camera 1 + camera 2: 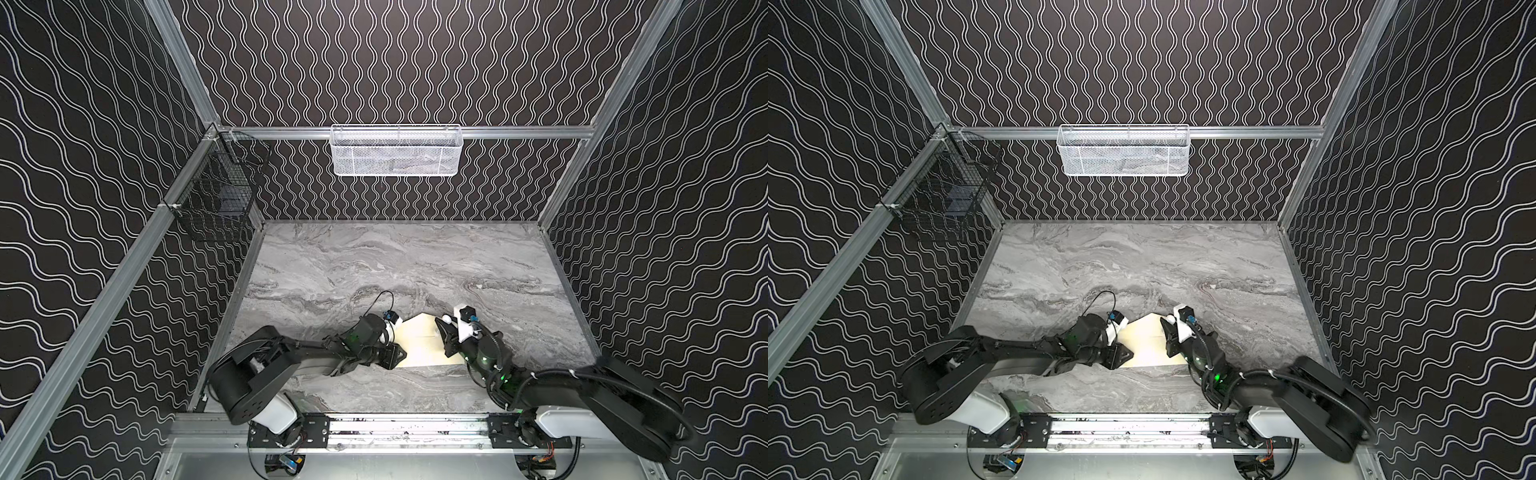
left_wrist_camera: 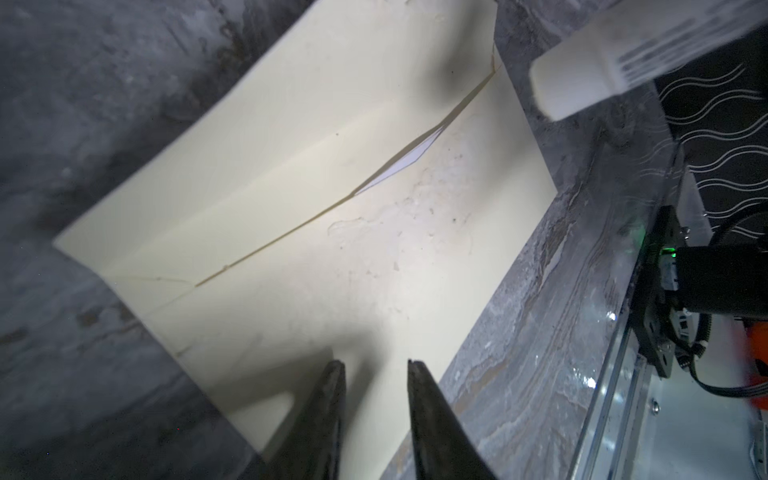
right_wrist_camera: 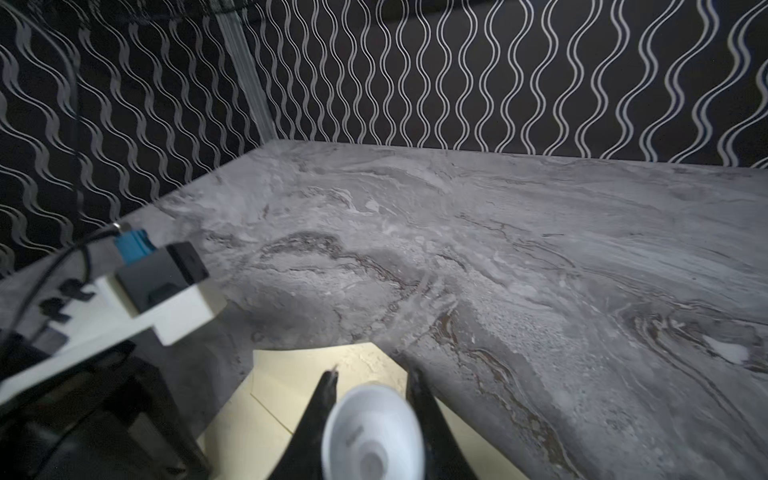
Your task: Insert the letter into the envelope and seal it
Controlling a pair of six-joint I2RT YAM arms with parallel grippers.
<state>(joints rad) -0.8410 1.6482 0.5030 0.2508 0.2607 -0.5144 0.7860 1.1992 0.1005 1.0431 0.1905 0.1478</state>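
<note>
Cream envelope (image 1: 419, 341) lay on marble table (image 1: 415, 257) near front edge, between both grippers, pointed flap open toward back wall. White letter (image 2: 399, 166) was inside, only a sliver showing at mouth. Left gripper (image 2: 374, 365) was over envelope's left end, fingers spread, nothing between them. Right gripper (image 3: 374, 374) pinched white glue stick (image 3: 374, 428) above envelope's right end.
</note>
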